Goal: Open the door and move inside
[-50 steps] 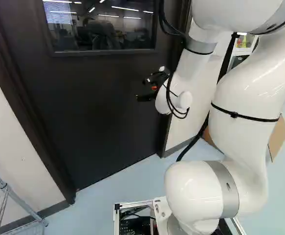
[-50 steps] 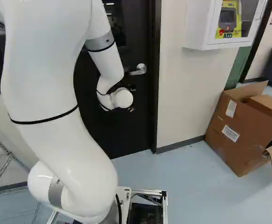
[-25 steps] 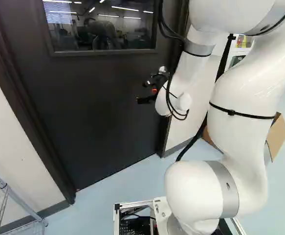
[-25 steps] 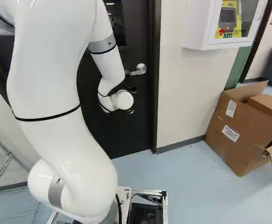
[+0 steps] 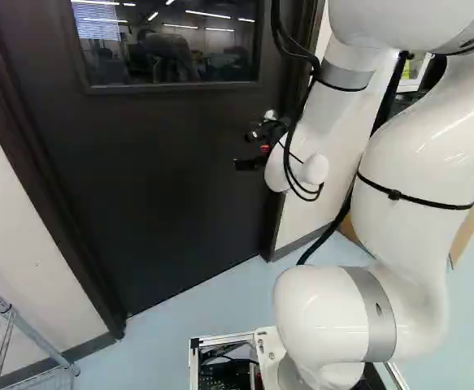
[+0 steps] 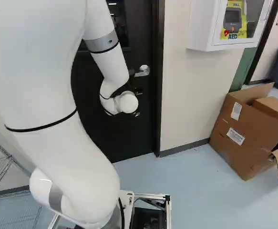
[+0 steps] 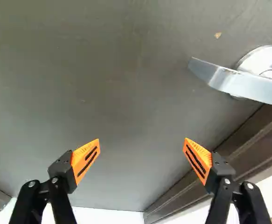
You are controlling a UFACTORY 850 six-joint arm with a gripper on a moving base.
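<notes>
Door [image 5: 163,179] looks shut in its frame [image 6: 159,109], directly ahead of the arm [image 5: 407,154]. Its lever handle [image 7: 252,86] sits close to the door's latch edge, at the right of the door in the right base view, with the free end pointing in over the panel. The gripper [image 7: 142,139] is released, its orange pads [image 7: 86,161] spread wide with nothing between them; the handle lies ahead and off to one side, beyond the pad nearer the frame.

The likely step is lining up with the lever, then pressing it down. Going straight ahead from here would probably drive the pads into the bare panel, because the gripper is aimed beside the lever. Correcting too far could knock a pad on the frame, as the handle sits so near it. A press close to the lever's free end might slip off the smooth metal before the latch clears. Which way the door swings cannot be told; pushing or pulling wrongly would load the wrist. Later, the base could catch the frame or the wire rack [image 5: 35,335] if it drives in crooked.
</notes>
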